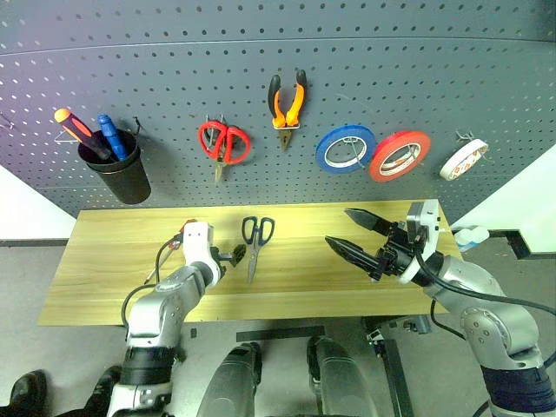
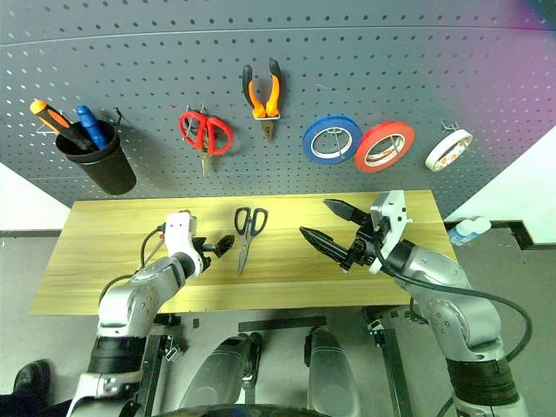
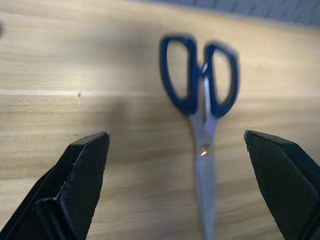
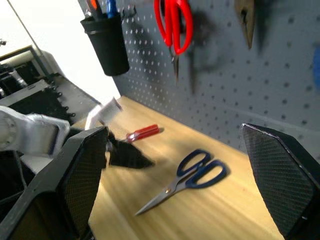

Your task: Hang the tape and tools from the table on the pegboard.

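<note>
So the blue-handled scissors [image 1: 255, 241] are lying flat on the wooden table [image 1: 104, 287], handles pointing toward the pegboard [image 1: 174, 78] and blades pointing back toward the robot. The left gripper [image 1: 231, 257] is hovering low just beside them, fingers spread wide and gripping nothing; from the left wrist view the scissors are sitting right between its two black pads, not touching either. A red-handled screwdriver [image 4: 143, 133] is lying on the table too, behind the left gripper as the right wrist view shows it. The right gripper [image 1: 358, 234] is hanging above the right half of the table, also spread wide and empty, pointing across toward the left. The whitish tape [image 1: 463, 160] is already sitting on a hook at the far right of the pegboard, next to the red roll [image 1: 400, 155] and blue roll [image 1: 346, 147], and the orange pliers [image 1: 287, 101] are hanging up there too, beside the red scissors [image 1: 223, 142] and a black cup [image 1: 117, 169].
</note>
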Tool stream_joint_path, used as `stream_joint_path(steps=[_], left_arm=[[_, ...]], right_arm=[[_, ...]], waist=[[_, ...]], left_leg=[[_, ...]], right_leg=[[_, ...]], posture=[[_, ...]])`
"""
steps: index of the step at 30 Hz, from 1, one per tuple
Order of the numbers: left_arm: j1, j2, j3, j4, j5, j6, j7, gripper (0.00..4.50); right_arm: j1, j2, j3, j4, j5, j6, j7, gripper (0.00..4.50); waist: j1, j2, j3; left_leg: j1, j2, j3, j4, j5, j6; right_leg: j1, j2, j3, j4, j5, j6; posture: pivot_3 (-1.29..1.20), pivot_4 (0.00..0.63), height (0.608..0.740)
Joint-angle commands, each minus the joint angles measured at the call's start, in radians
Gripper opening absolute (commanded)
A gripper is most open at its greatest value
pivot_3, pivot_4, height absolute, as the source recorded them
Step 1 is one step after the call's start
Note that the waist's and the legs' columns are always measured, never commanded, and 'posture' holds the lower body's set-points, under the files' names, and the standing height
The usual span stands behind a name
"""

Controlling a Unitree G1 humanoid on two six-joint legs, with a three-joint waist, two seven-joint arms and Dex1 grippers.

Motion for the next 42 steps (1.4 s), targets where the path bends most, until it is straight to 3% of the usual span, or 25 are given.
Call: stream_joint_path(steps=[1,6,29,42], left_arm=[[-0.033,-0.022,0.016,0.03,0.018,0.05,0.033,4.5],[-0.123,0.006,-0.103,0.143,0.111,0.11,0.013,4.5],[-0.223,-0.04,-0.145,0.301,0.179,0.113,-0.107,4.5],[-0.305,-0.06,-0.145,0.468,0.218,0.071,-0.143,4.5]], right_arm=[[-0.015,0.012,-0.014,-0.035,-0.002,-0.003,-0.017,4.46],[-0.03,0.025,-0.004,-0.044,-0.014,-0.003,-0.037,4.46],[-0.036,0.068,-0.006,0.005,-0.072,-0.058,-0.028,4.46],[-0.065,0.076,-0.008,-0.046,-0.073,-0.028,-0.104,4.46]], waist=[[-0.001,-0.001,0.0],[0.002,-0.002,0.001],[-0.001,-0.004,0.002],[-0.003,-0.003,0.002]], left_leg=[[0.0,0.0,0.0,0.0,0.0,0.0],[0.0,0.0,0.0,0.0,0.0,0.0],[0.0,-0.001,0.0,0.0,0.0,0.0],[0.002,-0.001,0.0,0.001,0.0,0.0]], right_leg=[[0.0,0.0,0.0,0.0,0.0,0.0],[0.0,0.0,0.0,0.0,0.0,0.0],[0.0,0.0,0.0,0.001,0.0,0.0],[0.002,0.0,0.0,0.001,0.0,0.001]], posture=[[-0.11,0.251,0.74],[-0.12,0.254,0.74],[-0.14,0.258,0.74],[-0.17,0.257,0.74]])
